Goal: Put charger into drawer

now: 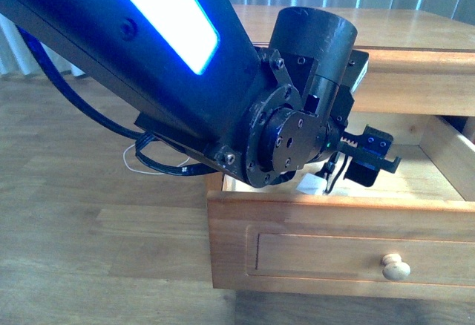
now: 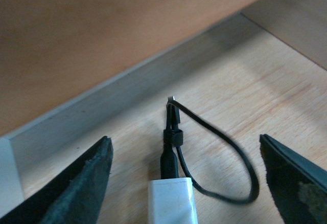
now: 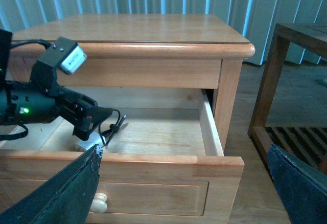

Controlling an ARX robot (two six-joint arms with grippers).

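Note:
The upper drawer of the nightstand stands pulled out, pale wood inside, with a round pale knob. The white charger lies flat on the drawer floor with its short black looped cable. It also shows in the front view and in the right wrist view. My left gripper is open inside the drawer, one finger on each side of the charger, not touching it. It also shows in the front view. My right gripper is open and empty in front of the drawer.
The nightstand top overhangs the open drawer. A dark wooden rack stands on the floor to the nightstand's right. A thin white cable lies on the floor to the nightstand's left. The drawer's side wall is near.

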